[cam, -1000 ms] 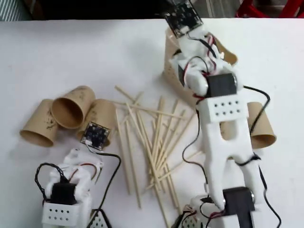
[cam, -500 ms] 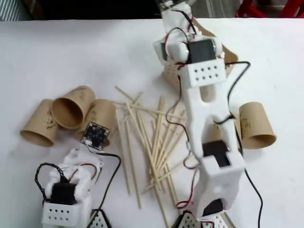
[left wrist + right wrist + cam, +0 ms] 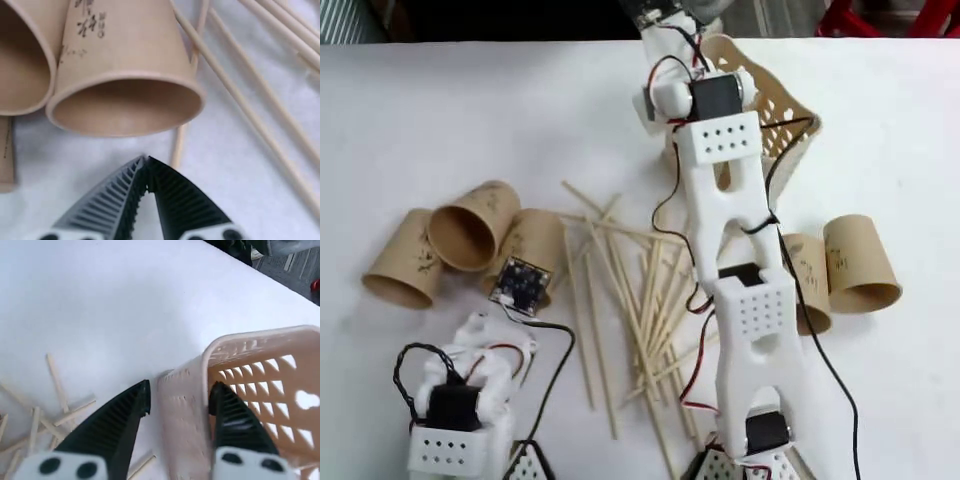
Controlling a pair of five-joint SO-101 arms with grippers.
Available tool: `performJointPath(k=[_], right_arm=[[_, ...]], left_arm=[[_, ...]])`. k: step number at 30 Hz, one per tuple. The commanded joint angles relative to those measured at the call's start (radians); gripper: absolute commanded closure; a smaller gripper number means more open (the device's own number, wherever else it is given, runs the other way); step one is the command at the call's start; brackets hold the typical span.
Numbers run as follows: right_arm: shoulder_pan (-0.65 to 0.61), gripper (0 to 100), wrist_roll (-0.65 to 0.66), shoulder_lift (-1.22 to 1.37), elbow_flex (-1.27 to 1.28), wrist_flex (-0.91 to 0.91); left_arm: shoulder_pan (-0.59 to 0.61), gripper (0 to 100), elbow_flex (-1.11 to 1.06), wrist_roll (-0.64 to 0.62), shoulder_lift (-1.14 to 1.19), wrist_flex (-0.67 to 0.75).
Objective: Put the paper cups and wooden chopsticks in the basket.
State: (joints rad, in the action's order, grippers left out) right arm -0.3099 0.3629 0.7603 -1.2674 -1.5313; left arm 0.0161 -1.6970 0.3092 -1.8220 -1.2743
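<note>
The left gripper (image 3: pixel 146 172) has its ribbed jaws pressed tip to tip with nothing between them. It sits just short of the open mouth of a paper cup (image 3: pixel 125 100) lying on its side. A second cup (image 3: pixel 22 55) touches that one. The right gripper (image 3: pixel 180 386) has its jaws spread wide, one outside and one inside the basket (image 3: pixel 250 365), with the corner wall between them. Whether either jaw touches the wall cannot be told. Seen from above, the basket stands at about 1 o'clock on the table (image 3: pixel 470 110), and the right arm (image 3: pixel 750 320) is stretched out to it from 6 o'clock. The wooden chopsticks (image 3: pixel 640 290) lie loose and crisscrossed from the middle toward 6 o'clock. Three cups (image 3: pixel 470 230) lie touching at 9 o'clock, just beyond the left arm (image 3: pixel 460 400), which is at 7 o'clock. Two more cups (image 3: pixel 860 265) lie side by side at 3 o'clock, just beside the right arm.
</note>
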Motion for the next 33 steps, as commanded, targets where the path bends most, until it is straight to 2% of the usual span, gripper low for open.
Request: performJointPath(k=[1,7,17,33], right_arm=[[-0.008,96.7,0.153,-0.008,-0.046,-0.035],[-0.024,98.0,0.316,-0.031,-0.049,-0.176],[-0.036,98.0,0.338,-0.108,-0.017,-0.191],[-0.154,98.0,0.416,-0.553,0.617,-0.188]], left_arm=[[0.001,98,0.005,-0.002,0.004,-0.006],[0.001,98,0.005,-0.002,0.004,-0.006],[0.001,98,0.005,-0.002,0.004,-0.006],[0.001,98,0.005,-0.002,0.004,-0.006]])
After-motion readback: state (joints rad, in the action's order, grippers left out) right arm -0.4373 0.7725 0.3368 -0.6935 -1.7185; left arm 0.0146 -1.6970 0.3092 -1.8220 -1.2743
